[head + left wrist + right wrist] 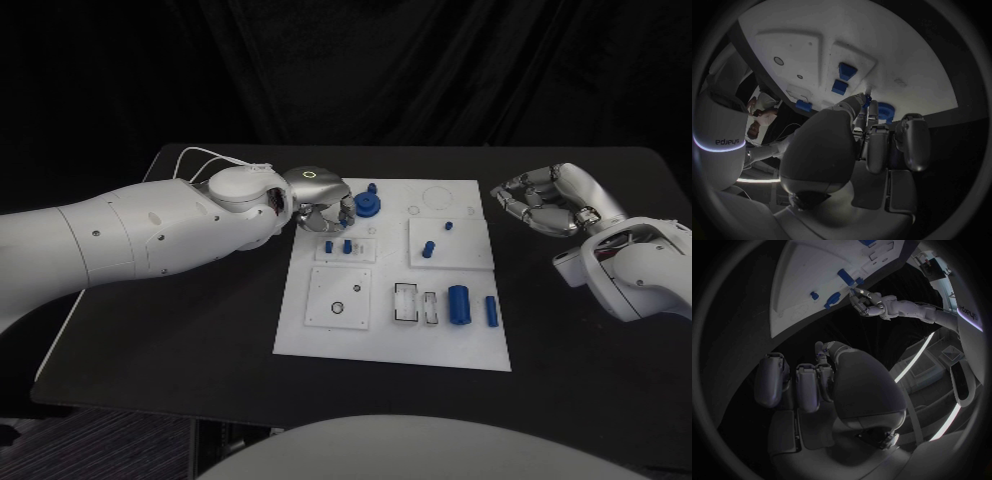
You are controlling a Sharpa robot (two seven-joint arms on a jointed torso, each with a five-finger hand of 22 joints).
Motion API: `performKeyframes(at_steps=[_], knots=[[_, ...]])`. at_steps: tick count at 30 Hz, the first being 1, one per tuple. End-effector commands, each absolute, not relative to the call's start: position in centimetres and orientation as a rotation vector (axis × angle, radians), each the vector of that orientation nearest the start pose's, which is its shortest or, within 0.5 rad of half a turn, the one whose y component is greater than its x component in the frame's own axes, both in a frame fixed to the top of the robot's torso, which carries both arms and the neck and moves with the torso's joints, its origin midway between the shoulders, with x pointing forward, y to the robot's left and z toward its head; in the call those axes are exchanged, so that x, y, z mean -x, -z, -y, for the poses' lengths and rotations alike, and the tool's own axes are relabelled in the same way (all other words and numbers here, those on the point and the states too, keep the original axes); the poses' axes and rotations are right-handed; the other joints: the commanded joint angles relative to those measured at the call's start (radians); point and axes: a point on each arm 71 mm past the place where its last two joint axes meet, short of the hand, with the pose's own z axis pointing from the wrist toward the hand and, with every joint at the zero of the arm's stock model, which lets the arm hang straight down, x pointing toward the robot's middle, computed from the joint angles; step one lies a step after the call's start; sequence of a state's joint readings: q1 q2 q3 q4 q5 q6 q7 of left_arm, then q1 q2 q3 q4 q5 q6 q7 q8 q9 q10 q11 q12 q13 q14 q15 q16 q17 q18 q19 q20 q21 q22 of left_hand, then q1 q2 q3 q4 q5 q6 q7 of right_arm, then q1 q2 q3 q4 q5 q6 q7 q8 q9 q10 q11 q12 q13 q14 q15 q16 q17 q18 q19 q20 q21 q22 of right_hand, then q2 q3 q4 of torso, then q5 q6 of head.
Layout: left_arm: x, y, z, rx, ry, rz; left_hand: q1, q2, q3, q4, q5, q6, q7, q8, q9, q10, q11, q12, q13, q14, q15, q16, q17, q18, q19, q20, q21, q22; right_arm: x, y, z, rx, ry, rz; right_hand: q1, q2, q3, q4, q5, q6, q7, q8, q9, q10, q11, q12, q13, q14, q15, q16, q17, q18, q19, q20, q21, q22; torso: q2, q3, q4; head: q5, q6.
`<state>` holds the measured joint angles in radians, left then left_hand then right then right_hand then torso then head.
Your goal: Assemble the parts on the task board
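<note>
Blue round part (369, 205) stands at the task board's (375, 340) far left; the left hand (323, 200) pinches a thin pin beside it. The right hand (548, 200) is curled, holding nothing.

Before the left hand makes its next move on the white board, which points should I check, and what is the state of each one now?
1. Left silver hand is over the far left corner of the white task board: ok.
2. Left hand holds a part: cannot tell; a small blue piece shows at its fingertips, but the grip is not clear.
3. Round blue part with a peg stands upright beside that hand: ok.
4. Right silver hand is off the board, above the black table, fingers curled in on nothing: ok.
5. Large blue cylinder lies on the near right of the board, apart from both hands: ok.
</note>
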<state>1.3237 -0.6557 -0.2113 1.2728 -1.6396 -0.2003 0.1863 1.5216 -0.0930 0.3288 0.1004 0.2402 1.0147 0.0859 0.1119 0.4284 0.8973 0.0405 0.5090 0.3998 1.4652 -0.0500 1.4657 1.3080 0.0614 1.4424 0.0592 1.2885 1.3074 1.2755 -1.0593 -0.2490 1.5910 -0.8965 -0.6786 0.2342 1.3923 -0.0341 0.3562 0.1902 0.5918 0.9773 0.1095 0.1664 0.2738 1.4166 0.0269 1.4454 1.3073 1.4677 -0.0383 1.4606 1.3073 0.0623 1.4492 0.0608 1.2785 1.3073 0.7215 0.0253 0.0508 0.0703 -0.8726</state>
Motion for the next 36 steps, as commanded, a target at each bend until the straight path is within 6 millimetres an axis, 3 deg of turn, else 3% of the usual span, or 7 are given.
performKeyframes(at_steps=[1,23,28,31,36], knots=[[-51.5,20.4,-16.2,-0.7,0.644,-1.695,-0.011,0.002,0.002,0.0,-0.004,0.004,0.002,-0.002,0.001,-0.005,-0.004,0.001,0.0,0.004,0.004,-0.004,0.0,0.004,-0.004,0.003,-0.005,0.174,-45.2,19.4,29.9,-0.325,-0.802,-1.46,-0.001,0.003,0.002,-0.006,0.004,-0.005,-0.001,0.005,0.001,0.004,-0.002,0.003,0.071,0.067,-0.007,-0.004,0.119,0.005,0.005,0.001,0.003,0.161,0.0,0.0015,0.0007,-0.002,0.0],[-51.7,21.1,-16.1,-0.694,0.632,-1.719,-0.008,0.0,0.005,-0.008,-0.005,-0.006,-0.001,-0.009,-0.001,-0.013,-0.004,-0.001,0.001,-0.01,0.005,-0.016,-0.026,0.008,-0.014,0.005,-0.022,0.17,-45.3,19.5,29.7,-0.322,-0.806,-1.468,-0.002,0.006,0.004,-0.006,0.004,-0.007,-0.001,0.005,0.001,0.004,-0.002,0.002,0.07,0.067,-0.007,-0.004,0.119,0.005,0.005,0.001,0.001,0.161,-0.001,0.0012,-0.0001,0.0,0.0],[-51.7,21.3,-16.1,-0.689,0.618,-1.739,-0.038,-0.013,-0.002,0.006,-0.067,-0.041,-0.01,-0.033,-0.011,-0.059,0.002,-0.03,-0.012,-0.028,0.011,-0.031,-0.059,0.015,-0.034,0.009,-0.06,0.16,-45.3,19.5,29.7,-0.321,-0.806,-1.469,-0.002,0.006,0.005,-0.006,0.004,-0.006,-0.001,0.005,0.001,0.004,-0.002,0.002,0.07,0.067,-0.007,-0.004,0.119,0.005,0.005,0.001,0.002,0.161,-0.001,0.0015,-0.0001,0.0,0.0],[-51.7,21.4,-16.2,-0.682,0.607,-1.749,-0.067,-0.031,-0.021,0.026,-0.12,-0.123,-0.042,-0.051,-0.033,-0.097,0.022,-0.045,-0.018,-0.038,0.025,-0.036,-0.076,0.019,-0.045,0.021,-0.088,0.153,-45.3,19.5,29.7,-0.322,-0.806,-1.469,-0.002,0.007,0.005,-0.007,0.004,-0.003,-0.002,0.007,0.002,0.004,-0.002,0.002,0.07,0.067,-0.007,-0.004,0.118,0.005,0.005,0.001,0.002,0.161,-0.001,0.0016,0.0001,0.0,0.0],[-51.8,21.5,-16.5,-0.676,0.596,-1.757,-0.077,-0.036,-0.033,0.034,-0.133,-0.142,-0.044,-0.049,-0.041,-0.113,0.028,-0.045,-0.017,-0.043,0.03,-0.038,-0.085,0.021,-0.05,0.026,-0.101,0.15,-45.3,19.5,29.7,-0.322,-0.806,-1.469,-0.002,0.007,0.005,-0.007,0.004,-0.003,-0.002,0.007,0.002,0.004,-0.002,0.002,0.07,0.067,-0.007,-0.004,0.118,0.005,0.005,0.001,0.002,0.161,-0.001,0.0014,-0.0008,0.001,0.0]])
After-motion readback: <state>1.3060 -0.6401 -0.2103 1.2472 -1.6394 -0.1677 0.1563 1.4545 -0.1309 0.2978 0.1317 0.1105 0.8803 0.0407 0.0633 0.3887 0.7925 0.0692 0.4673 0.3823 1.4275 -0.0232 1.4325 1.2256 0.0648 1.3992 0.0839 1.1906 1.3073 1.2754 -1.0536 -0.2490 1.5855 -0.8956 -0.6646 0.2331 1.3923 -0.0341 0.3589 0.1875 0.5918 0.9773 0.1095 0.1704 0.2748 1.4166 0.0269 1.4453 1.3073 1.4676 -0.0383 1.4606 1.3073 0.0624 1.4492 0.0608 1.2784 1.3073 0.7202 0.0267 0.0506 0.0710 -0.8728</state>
